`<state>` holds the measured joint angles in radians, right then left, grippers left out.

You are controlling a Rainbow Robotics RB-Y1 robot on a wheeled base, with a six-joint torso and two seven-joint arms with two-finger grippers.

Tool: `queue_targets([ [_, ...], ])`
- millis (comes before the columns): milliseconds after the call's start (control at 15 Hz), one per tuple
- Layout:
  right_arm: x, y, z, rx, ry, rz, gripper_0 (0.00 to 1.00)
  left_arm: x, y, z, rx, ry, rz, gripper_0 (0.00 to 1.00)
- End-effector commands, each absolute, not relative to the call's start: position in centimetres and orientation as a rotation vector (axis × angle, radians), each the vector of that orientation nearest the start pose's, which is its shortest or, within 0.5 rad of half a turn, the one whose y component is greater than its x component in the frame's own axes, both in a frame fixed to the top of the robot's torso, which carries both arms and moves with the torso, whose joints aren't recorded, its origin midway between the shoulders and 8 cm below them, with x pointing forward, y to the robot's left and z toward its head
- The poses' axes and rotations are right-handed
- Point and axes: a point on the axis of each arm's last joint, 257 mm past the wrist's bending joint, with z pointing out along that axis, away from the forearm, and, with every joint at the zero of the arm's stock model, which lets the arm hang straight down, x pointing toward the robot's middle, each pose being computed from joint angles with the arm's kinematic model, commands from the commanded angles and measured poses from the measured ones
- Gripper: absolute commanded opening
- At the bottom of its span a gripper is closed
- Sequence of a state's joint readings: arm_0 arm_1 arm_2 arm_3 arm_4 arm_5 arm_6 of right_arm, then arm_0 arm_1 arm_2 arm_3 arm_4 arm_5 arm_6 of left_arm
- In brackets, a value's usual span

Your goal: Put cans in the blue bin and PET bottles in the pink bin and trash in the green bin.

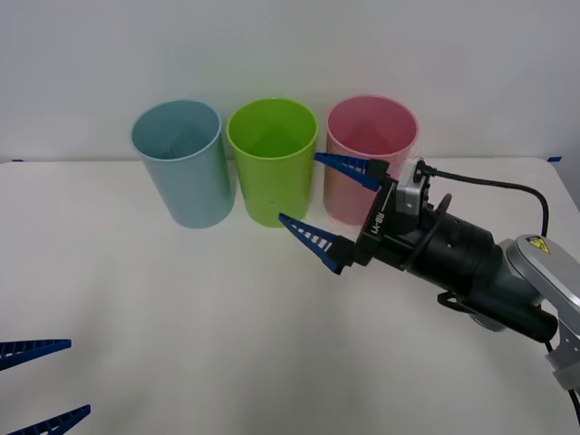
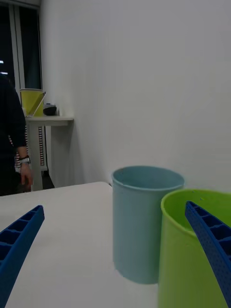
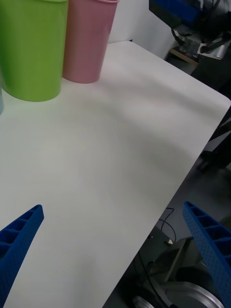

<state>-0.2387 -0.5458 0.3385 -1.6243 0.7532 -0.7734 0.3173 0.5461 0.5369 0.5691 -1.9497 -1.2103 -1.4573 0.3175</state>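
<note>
At the back of the white table (image 1: pixel 181 317) stand three bins in a row against the wall: the blue bin (image 1: pixel 181 168) on the robot's left, the green bin (image 1: pixel 272 163) in the middle and the pink bin (image 1: pixel 367 149) on the right, each touching or almost touching its neighbour. The right gripper (image 1: pixel 331 204) hangs just in front of the gap between the green and pink bins, its blue fingers spread wide with nothing between them. One finger lies against the pink bin's front in the front view; whether it touches I cannot tell. The right wrist view looks across the green bin's rim toward the blue bin. The left gripper (image 1: pixel 36 385) waits low at the near left edge of the table, its fingers also wide apart and empty.

No can, bottle or scrap of trash lies on the table top that the pictures take in, so the sorting looks either finished or waiting for the next piece.

If a can does come, it will likely be light, stiff and smooth-sided, apt to slip or dent under a hard squeeze. The sensible hold is across the middle of its body, fingers on opposite sides. The bins themselves are tall and light, easy to knock over.
</note>
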Motion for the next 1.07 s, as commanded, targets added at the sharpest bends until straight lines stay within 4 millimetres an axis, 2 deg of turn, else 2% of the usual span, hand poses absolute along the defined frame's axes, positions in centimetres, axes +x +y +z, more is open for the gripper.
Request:
queue_targets([
  [67,41.5,-5.1,-12.7,-0.931,1.111,0.804,1.0,24.3,29.1,-20.5,0.824,1.829,-0.732,1.0],
  [600,36.4,-10.3,-20.1,-1.062,1.202,0.823,1.0,24.3,29.1,-20.5,0.824,1.829,-0.732,1.0],
  [733,35.8,-11.5,-21.8,-1.096,1.219,0.836,1.0,24.3,29.1,-20.5,0.824,1.829,-0.732,1.0],
  [1067,35.5,-13.8,-24.3,-1.138,1.265,0.813,1.0,24.3,29.1,-20.5,0.824,1.829,-0.732,1.0],
])
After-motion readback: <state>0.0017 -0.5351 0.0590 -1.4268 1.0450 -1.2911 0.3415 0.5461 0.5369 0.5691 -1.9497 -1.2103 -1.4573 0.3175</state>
